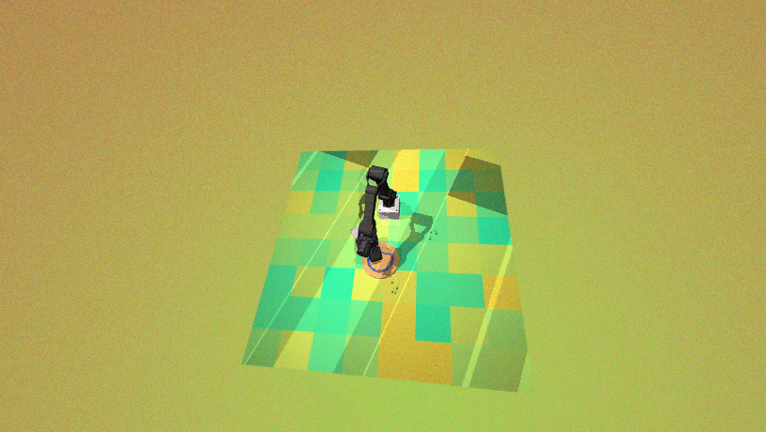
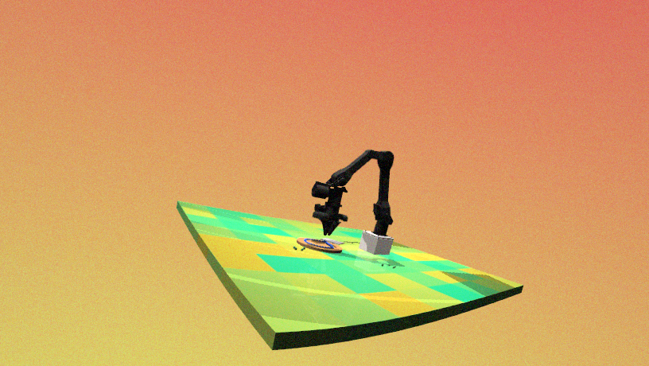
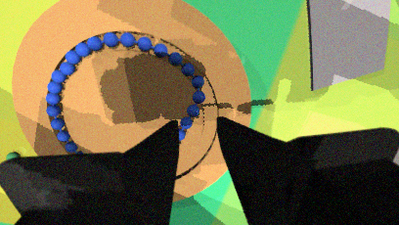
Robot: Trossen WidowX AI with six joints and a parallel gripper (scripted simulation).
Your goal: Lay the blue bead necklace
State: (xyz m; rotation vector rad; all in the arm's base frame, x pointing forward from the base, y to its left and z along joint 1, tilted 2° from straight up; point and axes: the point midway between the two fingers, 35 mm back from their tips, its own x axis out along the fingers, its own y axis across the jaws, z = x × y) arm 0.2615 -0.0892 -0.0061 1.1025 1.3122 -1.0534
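Note:
The round orange-tan bead board (image 1: 380,275) (image 2: 336,249) (image 3: 29,73) lies on the patterned table. The blue bead necklace (image 3: 110,39) lies on it as a loop. In the wrist view its left and upper beads follow the groove; its right-hand beads bend inward, and the thin dark groove line (image 3: 217,105) shows bare at the right and lower right. My gripper (image 2: 328,234) (image 3: 198,125) is partly open and empty, above the board. Its left finger in the wrist view hides the necklace's lower part. Several beads show just left of and beyond the gap between the fingertips.
A flat light-grey plate (image 1: 354,232) (image 3: 347,44) lies beside the board. Small green beads (image 1: 395,288) (image 2: 295,248) (image 3: 13,156) lie near the board, and several more (image 1: 432,235) (image 2: 388,265) lie farther off. The arm's white base (image 1: 389,208) (image 2: 376,243) stands behind.

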